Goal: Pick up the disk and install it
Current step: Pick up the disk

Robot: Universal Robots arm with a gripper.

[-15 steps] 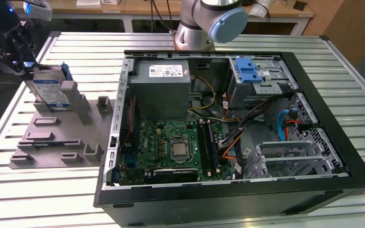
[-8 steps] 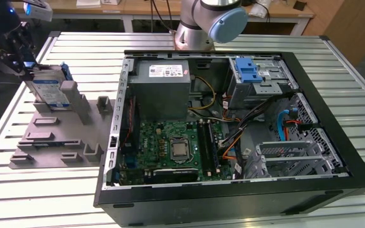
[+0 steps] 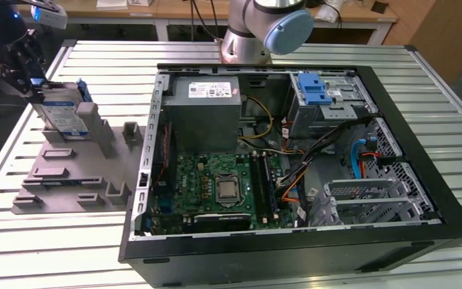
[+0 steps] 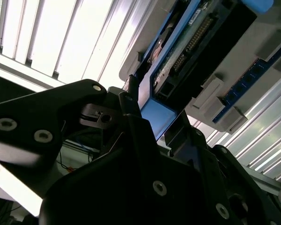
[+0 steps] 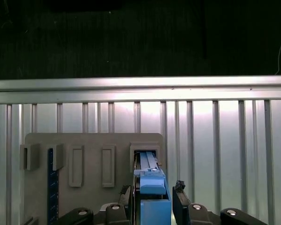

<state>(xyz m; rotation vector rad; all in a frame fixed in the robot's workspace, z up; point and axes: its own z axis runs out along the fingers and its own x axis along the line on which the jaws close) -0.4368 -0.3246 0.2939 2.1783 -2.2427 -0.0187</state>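
The disk (image 3: 64,114), silver with a white-and-blue label and a blue caddy, stands on edge in a slot of the grey fixture plate (image 3: 62,180) at the exterior view's left. My gripper (image 3: 40,90) is at its upper end. In the first wrist view the disk's blue edge (image 5: 148,161) runs between the fingers (image 5: 179,190) of the gripper (image 5: 154,193), which lie against both sides. The second wrist view shows the disk's connector side (image 4: 192,42) with the gripper (image 4: 152,110) shut on its blue end.
An open computer case (image 3: 408,241) lies to the exterior view's right of the plate, with a drive cage and blue latch (image 3: 315,90) at its far corner. The arm's base (image 3: 251,36) stands behind the case. Grey holders (image 3: 118,189) rise from the plate on the slatted metal table (image 3: 46,241).
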